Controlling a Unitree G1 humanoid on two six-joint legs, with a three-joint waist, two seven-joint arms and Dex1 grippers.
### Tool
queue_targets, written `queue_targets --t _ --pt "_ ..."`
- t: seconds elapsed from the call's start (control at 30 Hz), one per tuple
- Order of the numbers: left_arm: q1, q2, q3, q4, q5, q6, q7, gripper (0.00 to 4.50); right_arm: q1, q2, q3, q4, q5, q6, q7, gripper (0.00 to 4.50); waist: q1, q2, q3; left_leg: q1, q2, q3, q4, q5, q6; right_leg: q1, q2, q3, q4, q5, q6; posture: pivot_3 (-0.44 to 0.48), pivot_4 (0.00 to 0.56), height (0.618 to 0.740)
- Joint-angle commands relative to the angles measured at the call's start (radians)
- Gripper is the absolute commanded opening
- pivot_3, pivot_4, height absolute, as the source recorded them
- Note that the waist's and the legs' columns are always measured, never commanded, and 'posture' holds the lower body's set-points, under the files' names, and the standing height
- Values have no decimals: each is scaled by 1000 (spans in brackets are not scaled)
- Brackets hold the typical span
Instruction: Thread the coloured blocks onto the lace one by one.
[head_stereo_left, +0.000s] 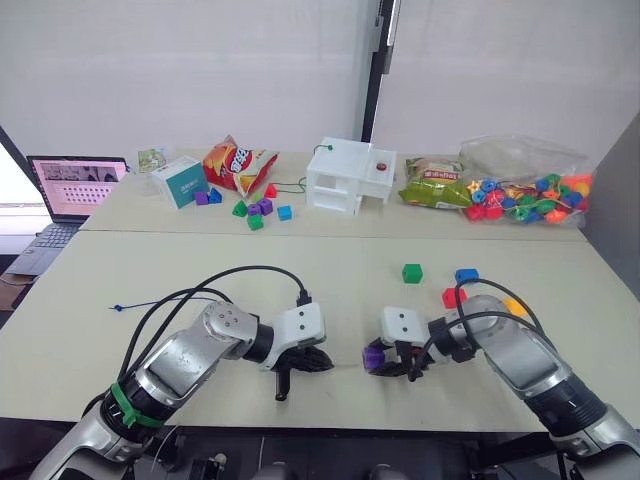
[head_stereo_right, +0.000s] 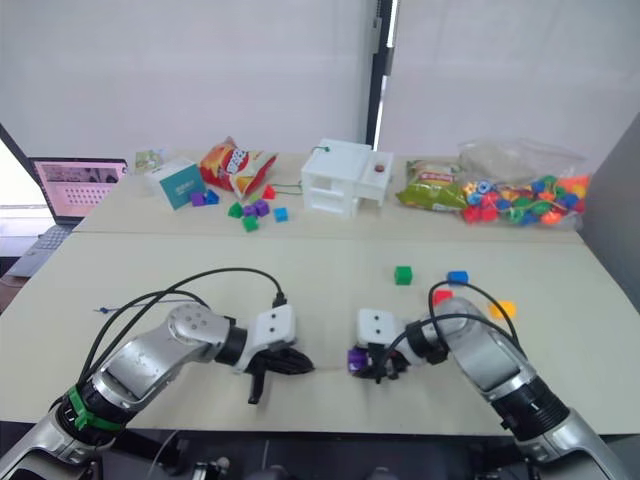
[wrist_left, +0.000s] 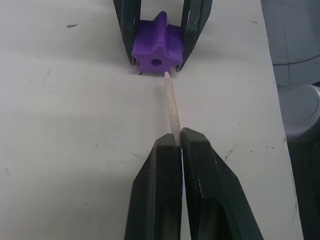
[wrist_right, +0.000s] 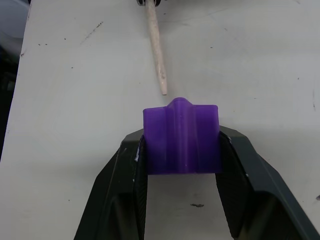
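Pale table (head_stereo_left: 300, 275) runs across the frame in front of a white wall, with a second table pushed against its far edge.

At lower centre of the head view, the right hand (head_stereo_left: 385, 362) grips the purple block (wrist_left: 156, 48), one finger pressed to each side, resting low on the table. The block's hole faces the left hand (head_stereo_left: 312, 362), whose fingers are pinched shut on the stiff pale tip (wrist_left: 172, 109) of the lace (head_stereo_left: 165, 302). In the left wrist view the tip's end sits just beside the hole, slightly below it and not yet inside. The dark lace trails off toward the left of the frame across the table, ending in a small knot.

No block appears to be on the lace so far, so by my reading the threading is at its very start, with the first block lined up but not entered. Four more wait at right centre of the head view: green (head_stereo_left: 412, 273), blue (head_stereo_left: 466, 275), red (head_stereo_left: 452, 297) and yellow-orange (head_stereo_left: 514, 305), the last partly hidden behind the right arm.

On the far table, along the upper part of the frame, are a laptop (head_stereo_left: 72, 190), a small box, a snack bag, loose small blocks, a white drawer unit (head_stereo_left: 349, 176) and a clear bag of many beads (head_stereo_left: 525, 195).
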Motion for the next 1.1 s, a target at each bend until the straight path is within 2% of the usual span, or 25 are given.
queue_targets --t 0.03,0.73,1.1 --pt "-5 -8 6 -6 10 -17 5 0 13 -11 10 -22 -1 13 9 1353 0 0 0 0 0 0 0 0 0 0 0 0 0 0 0 0 150 740" --pt "-66 -122 -25 74 34 -42 -6 0 28 -24 3 -62 3 54 -2 1353 2 0 0 0 0 0 1 0 0 0 0 0 0 0 0 0 150 740" --pt "-95 -231 -53 147 73 -87 16 0 33 -15 5 -62 0 73 -21 1353 2 0 0 -1 -1 0 3 0 0 1 0 0 1 0 1 0 150 740"
